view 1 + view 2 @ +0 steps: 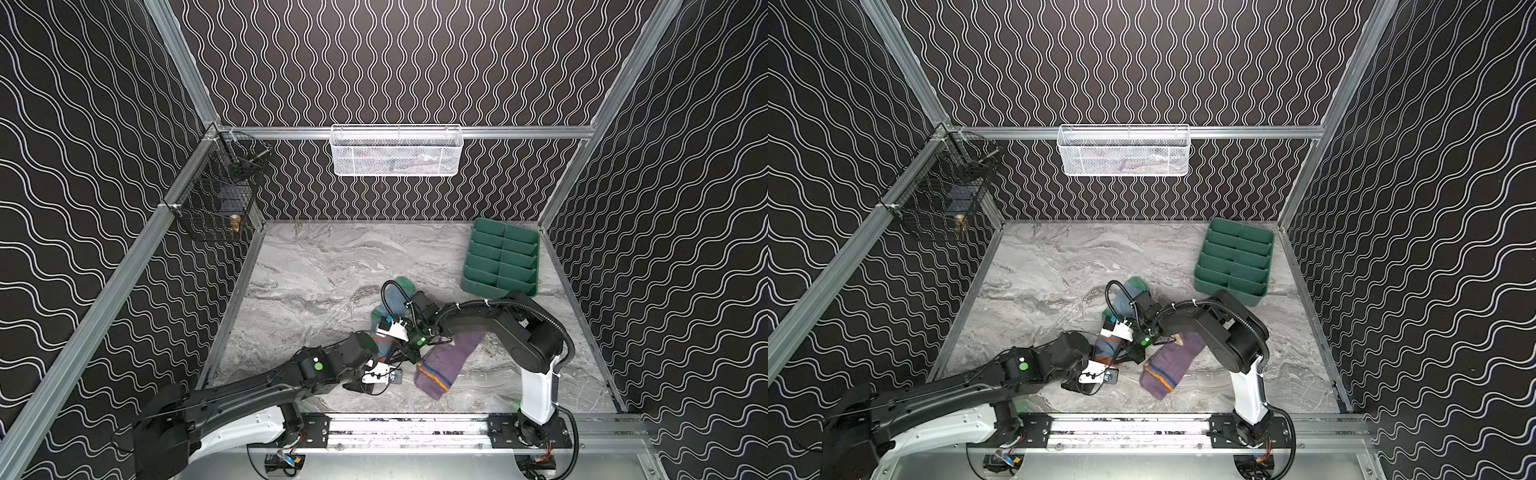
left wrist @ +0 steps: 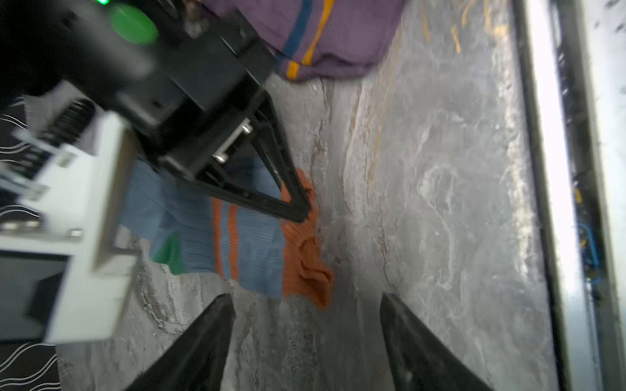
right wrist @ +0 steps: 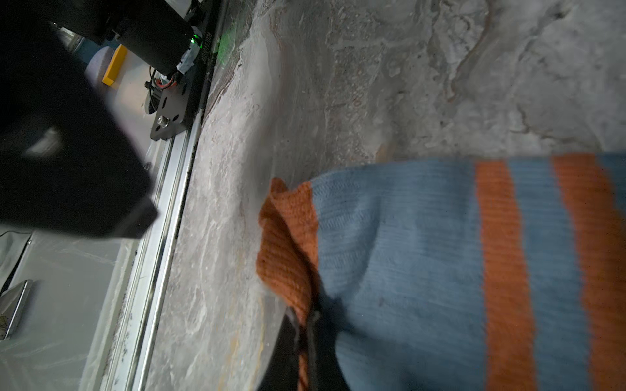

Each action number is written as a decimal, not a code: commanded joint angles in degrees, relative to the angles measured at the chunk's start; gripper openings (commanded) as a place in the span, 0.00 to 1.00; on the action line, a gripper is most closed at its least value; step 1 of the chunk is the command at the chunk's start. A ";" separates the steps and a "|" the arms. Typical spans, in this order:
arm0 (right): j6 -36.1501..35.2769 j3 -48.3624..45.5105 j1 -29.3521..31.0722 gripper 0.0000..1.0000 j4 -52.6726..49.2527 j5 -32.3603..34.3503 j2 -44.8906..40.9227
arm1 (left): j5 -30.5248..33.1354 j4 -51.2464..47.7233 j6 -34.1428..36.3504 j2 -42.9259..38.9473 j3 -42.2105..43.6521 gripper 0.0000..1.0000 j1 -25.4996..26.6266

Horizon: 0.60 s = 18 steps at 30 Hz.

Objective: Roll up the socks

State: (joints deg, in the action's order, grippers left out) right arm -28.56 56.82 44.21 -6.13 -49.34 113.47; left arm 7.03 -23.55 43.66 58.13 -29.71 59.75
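Left pincer (image 2: 306,301) gapes beside blue sock (image 2: 254,250) — right pincer (image 2: 299,213) pinches its cuff.

Light blue ribbed sock (image 1: 392,301), frame centre: mid-length hidden beneath black right arm (image 1: 467,318); contents of white mesh wall basket (image 1: 397,129), upper centre, too small to identify

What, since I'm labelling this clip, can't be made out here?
Middle of the blue sock: both top views, under the right arm and left arm.
Toe of the purple sock: both top views, under the right arm.
How much cuff the right gripper pinches: left wrist view, blurred.
Contents of the white basket: top views, tiny behind mesh.
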 commanded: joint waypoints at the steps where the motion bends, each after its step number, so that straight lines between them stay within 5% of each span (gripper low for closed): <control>1: -1.68 -0.07 -0.32 0.00 -3.21 3.68 0.32 | 3.76 7.68 -0.16 1.60 2.50 0.74 0.20; 11: -1.85 0.00 -0.46 0.00 -3.71 2.52 0.42 | 8.08 17.08 0.42 8.05 6.42 0.72 0.20; 18: -1.91 0.04 -0.40 0.00 -3.76 1.21 0.09 | 6.94 20.18 0.46 15.25 5.32 0.53 0.20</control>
State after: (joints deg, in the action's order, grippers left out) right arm -29.39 56.82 43.83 -6.48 -49.80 113.47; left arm 15.40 -3.36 43.66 71.31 -24.16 59.96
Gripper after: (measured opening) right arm 0.064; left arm 0.554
